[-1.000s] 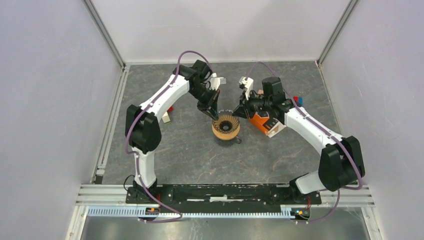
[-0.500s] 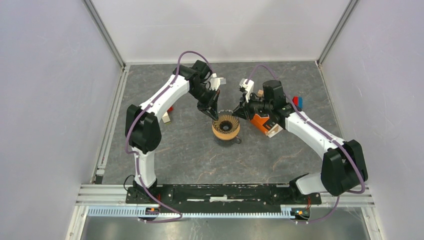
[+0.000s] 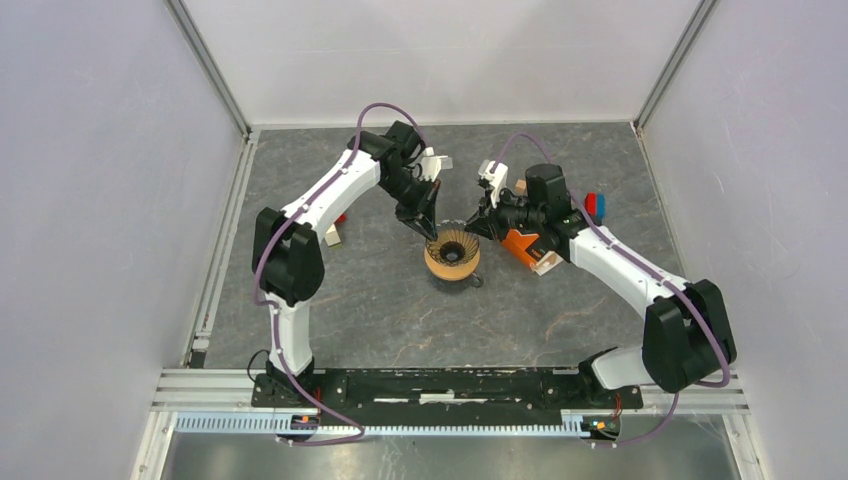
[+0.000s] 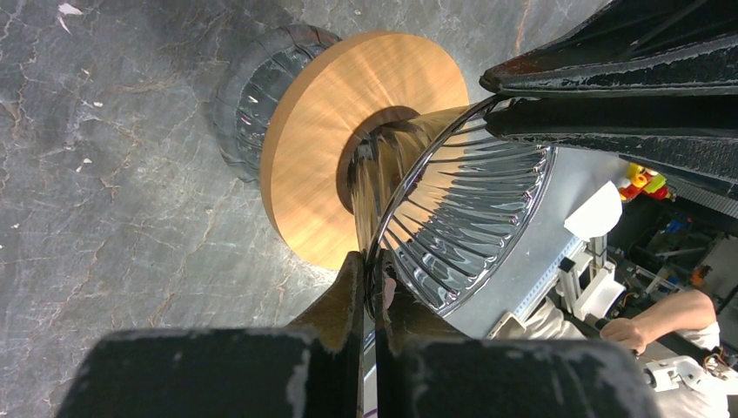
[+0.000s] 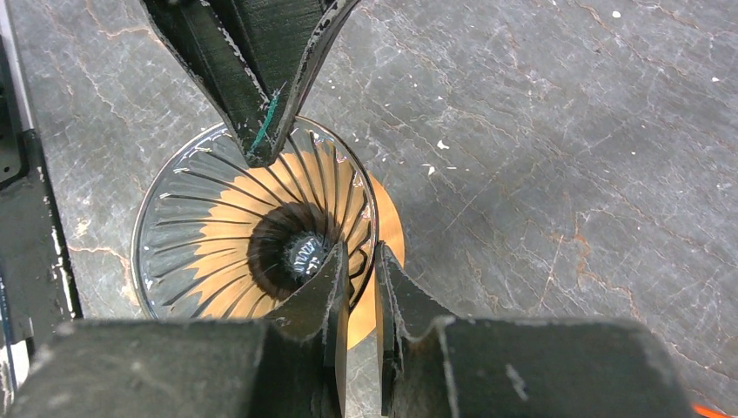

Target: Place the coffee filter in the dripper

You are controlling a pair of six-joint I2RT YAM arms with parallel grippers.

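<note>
Left gripper [image 3: 427, 226], just left of centre in the top view, is clenched on the rim of the dripper [image 3: 452, 246]. Its wrist view shows the fingers [image 4: 346, 292] pinched tight on that thin edge. At centre the dripper sits on a tan disc [image 4: 339, 113]. Right gripper [image 3: 472, 224] straddles the opposite rim; squeezing or not, I can't tell. I can't spot the coffee filter anywhere. Thin paper like that is likely light, floppy and easily creased, so it's best pinched at its top edge.
</note>
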